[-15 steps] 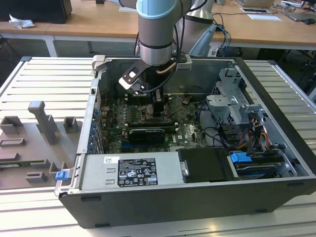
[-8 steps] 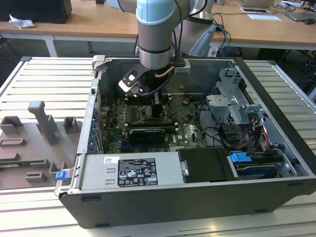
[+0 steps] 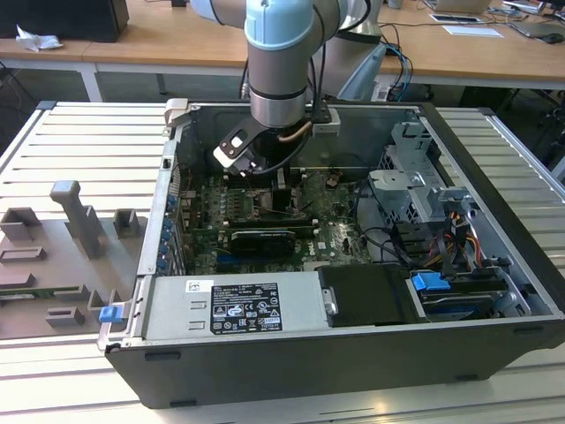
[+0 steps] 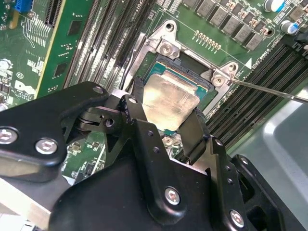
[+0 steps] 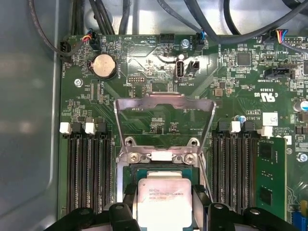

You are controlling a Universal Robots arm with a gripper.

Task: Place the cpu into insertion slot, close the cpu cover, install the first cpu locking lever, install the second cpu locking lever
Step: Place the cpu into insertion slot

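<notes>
Black two-finger tool (image 4: pixel 168 108) pinches the cpu (image 4: pixel 169 98), a small flat square chip with a pale silver metal top; fingers (image 4: pixel 192 130) are narrowed onto two opposite edges. Chip sits right between the fingertips, directly over the insertion slot (image 4: pixel 190 72), a square dark socket with thin metal rim in the green circuit board (image 5: pixel 144 67). Can't tell if it's fully seated. The cpu cover (image 5: pixel 163 102), a thin silvery square frame with a big window, stands flipped up just beyond the slot. Thin metal lever rod (image 4: pixel 269 90) sticks out free at the socket's corner. Open black pc case (image 3: pixel 291 380) lies on the slatted metal table (image 3: pixel 79 124).
</notes>
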